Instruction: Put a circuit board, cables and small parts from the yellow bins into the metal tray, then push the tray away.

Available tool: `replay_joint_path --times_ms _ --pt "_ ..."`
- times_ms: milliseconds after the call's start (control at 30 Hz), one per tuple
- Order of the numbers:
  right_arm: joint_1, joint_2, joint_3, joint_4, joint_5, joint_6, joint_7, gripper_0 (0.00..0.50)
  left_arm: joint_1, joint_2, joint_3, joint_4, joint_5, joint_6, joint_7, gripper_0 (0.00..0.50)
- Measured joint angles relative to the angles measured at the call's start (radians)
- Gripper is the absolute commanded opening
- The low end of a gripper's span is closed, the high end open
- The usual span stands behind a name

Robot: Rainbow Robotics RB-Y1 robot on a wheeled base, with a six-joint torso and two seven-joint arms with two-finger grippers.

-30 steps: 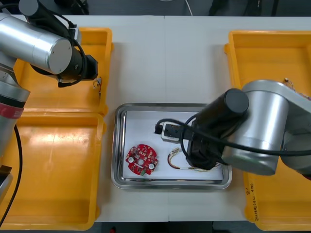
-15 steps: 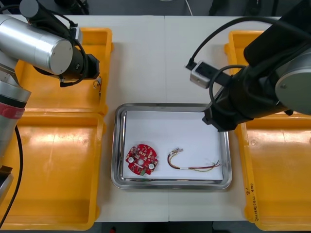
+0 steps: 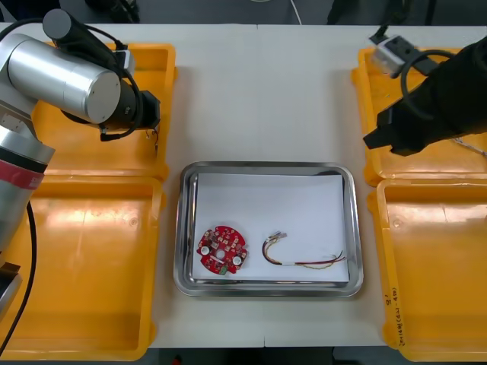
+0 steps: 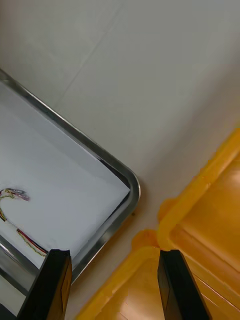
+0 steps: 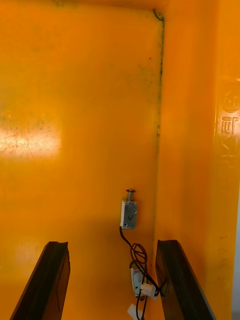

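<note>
The metal tray (image 3: pixel 266 165), white inside, holds a round red circuit board (image 3: pixel 222 249) and a red and yellow cable (image 3: pixel 301 257). My right gripper (image 3: pixel 378 140) hangs open and empty over the near edge of the far right yellow bin (image 3: pixel 426 68), away from the tray. Its wrist view has the open gripper (image 4: pixel 115 285), the tray's corner (image 4: pixel 131 192) and the cable's end (image 4: pixel 15 196). My left gripper (image 3: pixel 150 115) hovers open over the far left bin (image 3: pixel 156 57). A small metal part (image 5: pixel 129 214) with a black cable lies just beyond the open left gripper (image 5: pixel 112 280).
The near left bin (image 3: pixel 76 266) and near right bin (image 3: pixel 434 258) flank the tray. Bare table (image 3: pixel 266 91) stretches beyond the tray's far rim. A second small connector (image 5: pixel 139 281) lies beside my left gripper's finger (image 5: pixel 175 280), close to the bin wall.
My right arm has lifted off the tray and swung to the far right bin, leaving the red and yellow cable in the tray. The left arm shifted only slightly.
</note>
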Motion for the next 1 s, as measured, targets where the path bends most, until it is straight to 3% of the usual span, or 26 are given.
replay_joint_path --times_ms 100,133,200,233,300,333,367,400,667,1000 --pt "0.0 -0.02 -0.053 0.054 0.0 0.0 0.0 0.5 0.0 0.0 0.0 0.0 0.004 0.0 0.0 0.495" --pt "0.0 -0.027 -0.068 0.071 0.001 0.0 0.0 0.5 0.0 0.0 0.0 0.001 0.005 0.0 0.0 0.427" --pt "0.0 -0.038 -0.094 0.112 0.013 0.0 0.0 0.5 0.0 0.0 0.0 0.001 0.005 0.0 0.0 0.338" --pt "0.0 -0.041 -0.104 0.129 0.022 0.0 0.0 0.5 0.0 0.0 0.0 0.001 0.006 0.0 0.0 0.254" --pt "0.0 -0.047 -0.121 0.163 0.054 0.0 0.001 0.5 0.0 0.0 0.0 0.001 0.007 0.0 0.0 0.134" --pt "0.0 -0.048 -0.128 0.177 0.069 0.0 0.002 0.5 0.0 0.0 0.0 0.001 0.007 0.0 0.0 0.095" --pt "0.0 -0.049 -0.134 0.188 0.081 0.0 0.003 0.5 0.0 0.0 0.0 0.001 0.008 0.0 0.0 0.024" --pt "0.0 -0.049 -0.139 0.201 0.093 0.0 0.005 0.5 0.0 0.0 0.0 0.001 0.008 0.0 0.0 0.0" --pt "-0.002 -0.051 -0.17 0.315 0.183 0.0 0.02 0.5 0.0 0.0 0.0 0.001 0.009 0.0 0.0 0.0" --pt "-0.01 -0.059 -0.176 0.44 0.214 -0.033 0.098 0.5 0.0 0.0 0.0 0.001 0.009 0.0 0.0 0.0"
